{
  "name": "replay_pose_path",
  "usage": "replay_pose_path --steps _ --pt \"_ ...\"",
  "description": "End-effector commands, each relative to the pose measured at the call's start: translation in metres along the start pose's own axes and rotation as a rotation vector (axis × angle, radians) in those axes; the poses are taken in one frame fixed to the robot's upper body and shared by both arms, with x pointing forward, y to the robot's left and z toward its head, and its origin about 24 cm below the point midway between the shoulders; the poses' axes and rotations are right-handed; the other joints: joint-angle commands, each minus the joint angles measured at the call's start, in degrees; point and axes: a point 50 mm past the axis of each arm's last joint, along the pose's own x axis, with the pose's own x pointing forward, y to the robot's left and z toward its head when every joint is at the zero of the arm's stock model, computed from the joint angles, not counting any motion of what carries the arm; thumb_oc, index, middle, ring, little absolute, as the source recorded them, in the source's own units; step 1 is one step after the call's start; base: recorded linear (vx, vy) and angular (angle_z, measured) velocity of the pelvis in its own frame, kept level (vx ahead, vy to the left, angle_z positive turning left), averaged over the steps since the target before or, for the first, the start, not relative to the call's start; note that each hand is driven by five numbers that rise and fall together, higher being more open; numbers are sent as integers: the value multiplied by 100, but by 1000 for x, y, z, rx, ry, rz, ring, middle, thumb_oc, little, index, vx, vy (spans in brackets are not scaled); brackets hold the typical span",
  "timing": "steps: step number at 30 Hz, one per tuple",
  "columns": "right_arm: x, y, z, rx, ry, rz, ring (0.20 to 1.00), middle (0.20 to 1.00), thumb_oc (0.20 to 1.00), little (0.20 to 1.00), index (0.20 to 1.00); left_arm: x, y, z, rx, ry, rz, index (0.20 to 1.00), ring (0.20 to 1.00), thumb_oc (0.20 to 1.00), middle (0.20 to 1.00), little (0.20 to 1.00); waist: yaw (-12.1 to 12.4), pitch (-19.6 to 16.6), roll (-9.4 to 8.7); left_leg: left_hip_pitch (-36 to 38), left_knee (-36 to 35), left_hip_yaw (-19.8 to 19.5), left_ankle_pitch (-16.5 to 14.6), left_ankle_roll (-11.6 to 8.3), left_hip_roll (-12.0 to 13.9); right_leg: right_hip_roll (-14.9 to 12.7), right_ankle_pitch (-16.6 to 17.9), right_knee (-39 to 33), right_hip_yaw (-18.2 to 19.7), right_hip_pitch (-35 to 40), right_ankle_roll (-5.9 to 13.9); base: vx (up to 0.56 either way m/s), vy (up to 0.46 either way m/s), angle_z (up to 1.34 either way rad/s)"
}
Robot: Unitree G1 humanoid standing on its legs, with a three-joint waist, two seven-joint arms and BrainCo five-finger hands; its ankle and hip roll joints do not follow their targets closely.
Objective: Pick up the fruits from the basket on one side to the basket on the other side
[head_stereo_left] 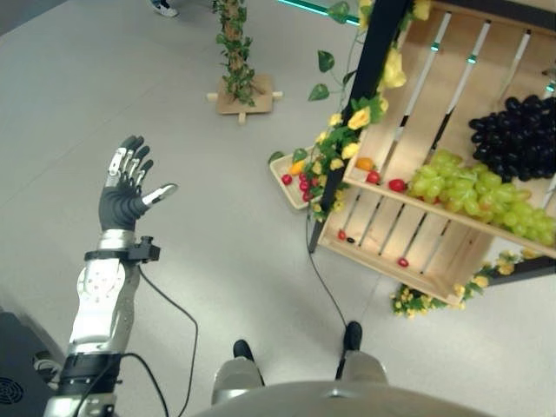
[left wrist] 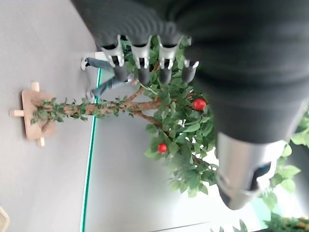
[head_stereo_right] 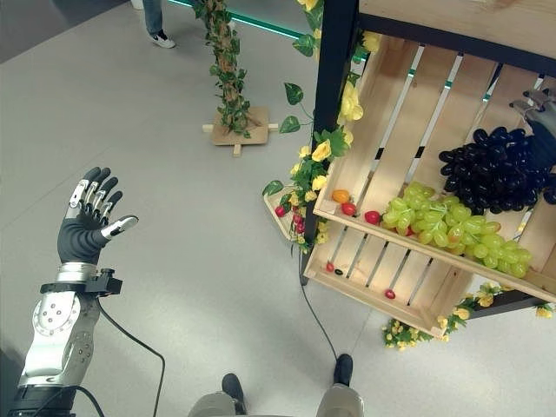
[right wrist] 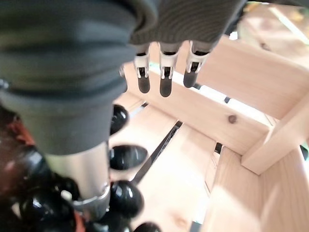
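Raised over the floor (head_stereo_left: 226, 243), the left hand (head_stereo_left: 124, 193) is spreading its fingers and holding nothing. Farther off, green grapes (head_stereo_right: 452, 230) are lying along the crate's (head_stereo_right: 408, 130) front edge, black grapes (head_stereo_right: 491, 169) behind them. At the crate's far right edge, the right hand (head_stereo_right: 540, 111) is hovering with straight, empty fingers.

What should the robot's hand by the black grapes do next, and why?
Probably lower the right hand a little onto the black grapes and curl its fingers round the bunch. Its fingers look straight and hold nothing, with the grapes just under it on the wooden shelf. The left hand is raised, open, over the floor.
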Motion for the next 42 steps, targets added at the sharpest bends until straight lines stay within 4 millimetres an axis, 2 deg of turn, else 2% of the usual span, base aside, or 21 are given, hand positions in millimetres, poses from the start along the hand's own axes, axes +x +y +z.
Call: replay_pose_path --steps 1,10,14,17,19,25,26,29,34,42 --pt "4 -18 -4 -42 24 -74 1000 1000 1000 1000 1000 5 2 19 54 -104 -15 1000 1000 1000 1000 1000 14 -161 -215 -371 438 -187 -115 -2 -43 102 -1153 646 -130 552 -204 0 0 0" --pt "5 -26 5 -13 -21 -98 1000 1000 1000 1000 1000 4 3 21 65 -109 -10 1000 1000 1000 1000 1000 -8 -195 -239 -347 430 -166 -112 3 -38 106 -1143 622 -92 562 -209 0 0 0" --pt "0 -37 8 56 -34 -172 1000 1000 1000 1000 1000 1 6 22 64 -116 13 1000 1000 1000 1000 1000 -58 -184 -229 -365 437 -172 -112 2 -29 106 -1139 628 -83 539 -206 0 0 0" --pt "-8 -35 18 184 -71 -225 1000 1000 1000 1000 1000 1 7 24 67 -125 22 1000 1000 1000 1000 1000 -80 -179 -229 -376 438 -176 -113 14 -36 101 -1143 648 -81 521 -207 0 0 0" --pt "-17 -27 38 321 -149 -230 1000 1000 1000 1000 1000 0 8 24 64 -129 29 1000 1000 1000 1000 1000 -105 -173 -216 -371 426 -175 -111 23 -33 101 -1148 675 -76 505 -213 0 0 0" --pt "-29 -21 52 364 -221 -229 1000 1000 1000 1000 1000 -1 8 25 70 -134 28 1000 1000 1000 1000 1000 -103 -187 -240 -346 403 -177 -104 26 -29 99 -1155 693 -61 499 -220 0 0 0" --pt "-33 -27 60 340 -283 -240 1000 1000 1000 1000 1000 -3 8 26 75 -139 26 1000 1000 1000 1000 1000 -118 -190 -233 -329 389 -165 -101 23 -26 105 -1157 693 -60 496 -218 0 0 0" --pt "-36 -30 67 350 -322 -253 1000 1000 1000 1000 1000 -3 8 28 79 -146 23 1000 1000 1000 1000 1000 -127 -196 -226 -321 383 -159 -88 15 -23 110 -1154 684 -48 495 -215 0 0 0" --pt "-45 -43 89 409 -451 -283 1000 1000 1000 1000 1000 -4 8 28 76 -148 24 1000 1000 1000 1000 1000 -163 -192 -222 -307 395 -138 -80 18 -6 111 -1152 712 -12 470 -221 -4 -1 -2" --pt "-54 -47 105 453 -543 -283 1000 1000 1000 1000 1000 -6 8 27 81 -143 21 1000 1000 1000 1000 1000 -193 -221 -237 -277 376 -133 -75 18 -6 122 -1166 736 -2 478 -225 -2 -1 -1"
